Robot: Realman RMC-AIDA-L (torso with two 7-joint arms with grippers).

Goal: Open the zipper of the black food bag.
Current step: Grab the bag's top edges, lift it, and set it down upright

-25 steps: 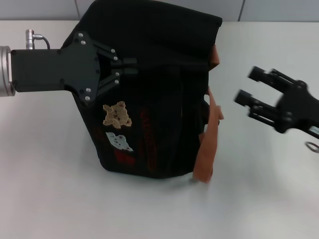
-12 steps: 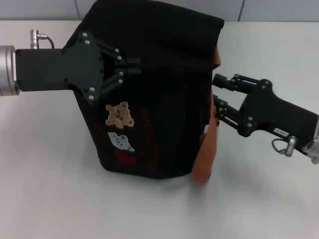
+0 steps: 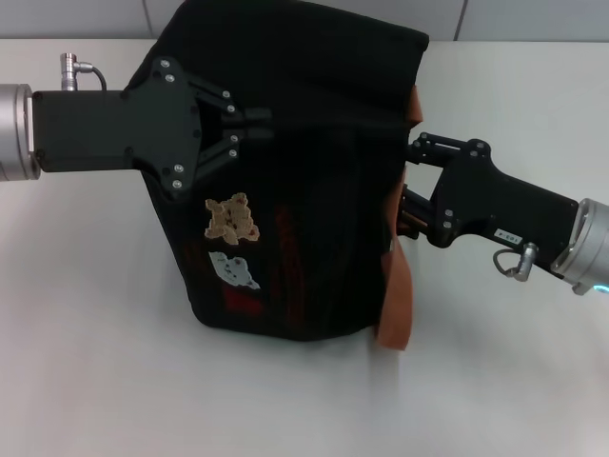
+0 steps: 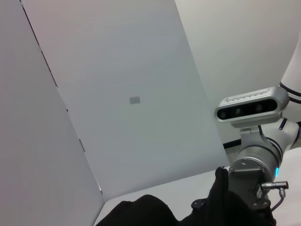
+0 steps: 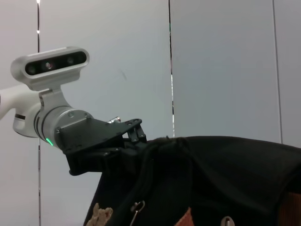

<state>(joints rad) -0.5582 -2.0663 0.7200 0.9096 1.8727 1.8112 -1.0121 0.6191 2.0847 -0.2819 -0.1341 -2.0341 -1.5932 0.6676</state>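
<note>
Bag: black food bag (image 3: 304,181) stands upright on the white surface (image 3: 95,314).
Left gripper (image 3: 249,125): jaws clenched on the bag's top.
Right gripper (image 3: 409,176): at the bag's strap side; jaw state unclear.

Right hand (image 3: 407,181): moved in from well right of the bag (image 3: 295,171) to its right side, fingers now at the orange strap (image 3: 398,286) | Strap: lower end shifted, hangs straighter | Left hand (image 3: 252,129): edged slightly farther along the bag's top | Bag: nudged slightly right
</note>
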